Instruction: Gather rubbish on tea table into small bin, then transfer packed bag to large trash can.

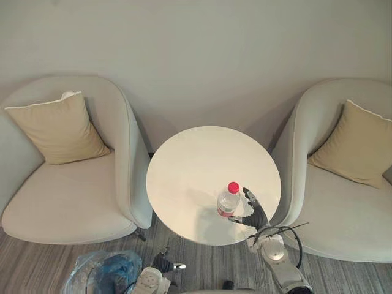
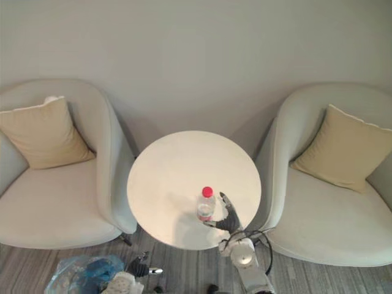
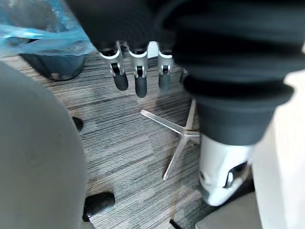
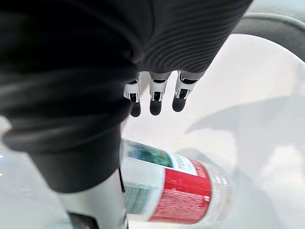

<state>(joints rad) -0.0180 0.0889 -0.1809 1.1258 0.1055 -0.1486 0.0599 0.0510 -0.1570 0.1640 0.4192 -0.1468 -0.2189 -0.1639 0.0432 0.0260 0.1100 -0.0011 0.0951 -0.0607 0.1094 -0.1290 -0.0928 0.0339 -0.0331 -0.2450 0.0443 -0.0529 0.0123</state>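
Observation:
A clear plastic bottle with a red cap and red label stands upright near the front right edge of the round white tea table. My right hand is just to its right, fingers straight and thumb reaching toward the bottle's base. The right wrist view shows the bottle close beside the thumb, with the fingers straight and not curled round it. My left hand hangs low over the floor, fingers relaxed and holding nothing. The small bin, lined with a blue bag, is left of it.
A pale armchair with a tan cushion flanks the table's left, and another armchair its right. A wall is close behind. The table's metal foot spreads over striped grey carpet.

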